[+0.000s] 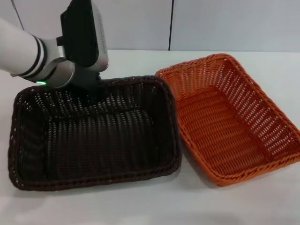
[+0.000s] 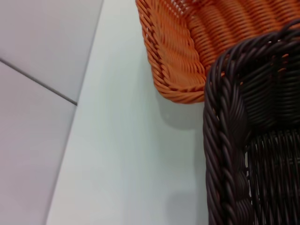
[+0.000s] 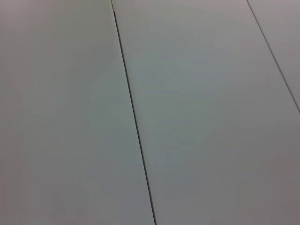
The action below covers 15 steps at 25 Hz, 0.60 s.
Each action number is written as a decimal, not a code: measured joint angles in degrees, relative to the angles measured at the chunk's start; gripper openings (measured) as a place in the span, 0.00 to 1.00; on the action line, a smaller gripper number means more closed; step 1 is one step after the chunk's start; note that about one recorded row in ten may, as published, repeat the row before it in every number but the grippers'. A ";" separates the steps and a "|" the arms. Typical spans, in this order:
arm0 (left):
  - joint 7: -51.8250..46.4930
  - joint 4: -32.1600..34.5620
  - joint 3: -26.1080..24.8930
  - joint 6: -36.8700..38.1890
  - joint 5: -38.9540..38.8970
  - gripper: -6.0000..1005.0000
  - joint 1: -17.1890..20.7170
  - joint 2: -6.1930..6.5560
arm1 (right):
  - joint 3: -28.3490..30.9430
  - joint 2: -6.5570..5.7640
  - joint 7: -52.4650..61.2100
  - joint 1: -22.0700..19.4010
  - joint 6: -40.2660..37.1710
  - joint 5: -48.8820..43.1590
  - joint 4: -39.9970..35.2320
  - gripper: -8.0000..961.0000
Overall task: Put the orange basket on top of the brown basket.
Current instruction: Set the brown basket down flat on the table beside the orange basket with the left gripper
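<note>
The left gripper (image 1: 92, 91) is at the brown basket's (image 1: 93, 136) 12 o'clock rim; its grasp I cannot tell. The orange basket (image 1: 229, 117) sits at 3 o'clock of it, touching.

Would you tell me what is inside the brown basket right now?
The brown basket holds nothing visible; only its woven floor shows. The left gripper reaches over its far rim, hiding a small patch there.

The brown basket (image 1: 93, 136) and the orange basket (image 1: 229, 117) are sitting side by side, rims touching at the far corner, leaving no gap there. The left end effector (image 1: 91, 91) is crowding the brown basket's far rim. Bare surface (image 1: 140, 206) is lying open in front and beyond the orange basket's right side.
</note>
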 joint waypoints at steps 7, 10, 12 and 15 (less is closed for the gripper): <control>-2.02 0.25 2.40 4.64 -4.39 0.28 0.86 -0.16 | 0.00 -0.01 0.00 0.08 0.12 -0.33 -0.27 0.84; -2.02 0.25 2.40 4.64 -4.39 0.28 0.86 -0.16 | -0.01 -0.02 0.00 0.01 0.32 -0.34 -0.30 0.84; -2.98 0.27 2.63 4.73 -4.89 0.28 0.88 -0.16 | -0.01 -0.06 0.00 -0.03 0.41 -0.35 -0.35 0.84; -3.57 -0.37 5.00 6.14 -5.16 0.39 1.68 -0.21 | -0.01 -0.07 0.00 -0.03 0.41 -0.35 -0.38 0.84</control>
